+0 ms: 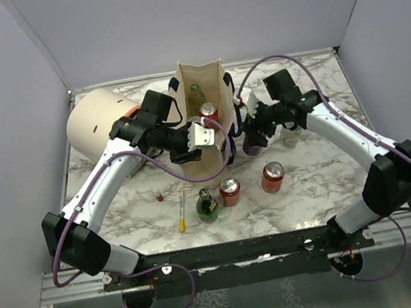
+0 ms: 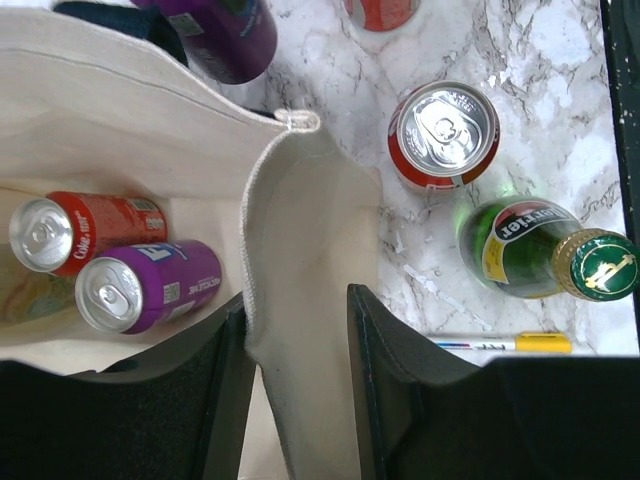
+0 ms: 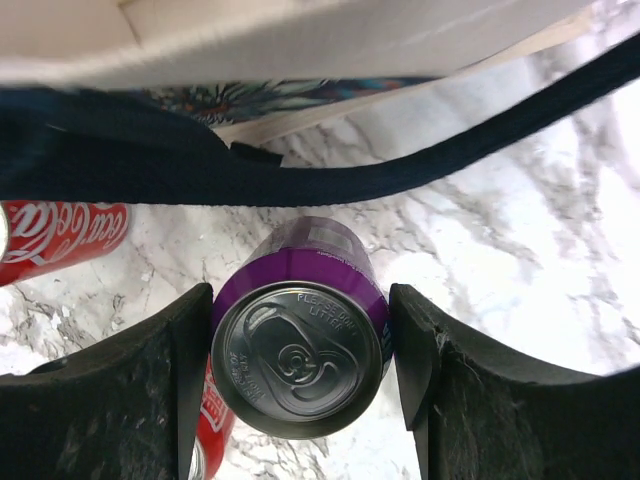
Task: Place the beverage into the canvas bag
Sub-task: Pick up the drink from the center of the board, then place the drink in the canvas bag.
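Observation:
The cream canvas bag stands upright mid-table with its mouth open; a red can and a purple can lie inside it. My left gripper is part open around the bag's near wall, one finger inside and one outside. Just right of the bag, my right gripper is shut on a purple beverage can, both pads against its sides. The bag's navy strap hangs just beyond that can.
On the marble in front of the bag stand two red cans and a green bottle, with a yellow pen beside them. A cream-and-orange drum lies at the back left. White walls close off the table.

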You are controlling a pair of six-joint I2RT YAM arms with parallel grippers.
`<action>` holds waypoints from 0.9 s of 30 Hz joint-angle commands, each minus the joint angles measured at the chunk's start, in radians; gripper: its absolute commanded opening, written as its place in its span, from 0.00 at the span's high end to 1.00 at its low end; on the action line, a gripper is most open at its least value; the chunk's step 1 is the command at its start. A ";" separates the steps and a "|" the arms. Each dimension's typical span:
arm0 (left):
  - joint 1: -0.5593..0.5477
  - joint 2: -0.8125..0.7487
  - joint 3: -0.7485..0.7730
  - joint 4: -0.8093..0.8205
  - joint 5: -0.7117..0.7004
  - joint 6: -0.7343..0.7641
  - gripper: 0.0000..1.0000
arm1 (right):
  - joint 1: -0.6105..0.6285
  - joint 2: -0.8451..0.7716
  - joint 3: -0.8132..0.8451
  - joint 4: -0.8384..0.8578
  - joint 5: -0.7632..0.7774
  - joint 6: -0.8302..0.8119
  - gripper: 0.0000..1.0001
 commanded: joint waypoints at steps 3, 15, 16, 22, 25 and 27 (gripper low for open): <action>-0.005 -0.017 0.054 0.039 0.089 -0.025 0.55 | -0.001 -0.109 0.186 -0.011 0.048 0.093 0.99; -0.030 0.034 0.083 0.122 0.144 -0.059 0.66 | -0.002 -0.063 0.565 -0.061 -0.009 0.075 0.99; -0.034 0.034 0.084 0.102 0.140 -0.038 0.70 | -0.002 -0.039 0.602 -0.071 -0.032 0.084 0.99; -0.062 0.008 0.036 0.063 0.119 0.068 0.89 | 0.016 0.124 0.803 -0.096 -0.176 0.121 0.99; -0.072 -0.007 0.005 0.065 0.127 0.096 0.93 | 0.039 0.200 0.867 -0.102 -0.245 0.133 0.99; -0.079 -0.009 -0.012 0.059 0.134 0.105 0.95 | 0.062 0.251 0.895 -0.113 -0.280 0.133 0.99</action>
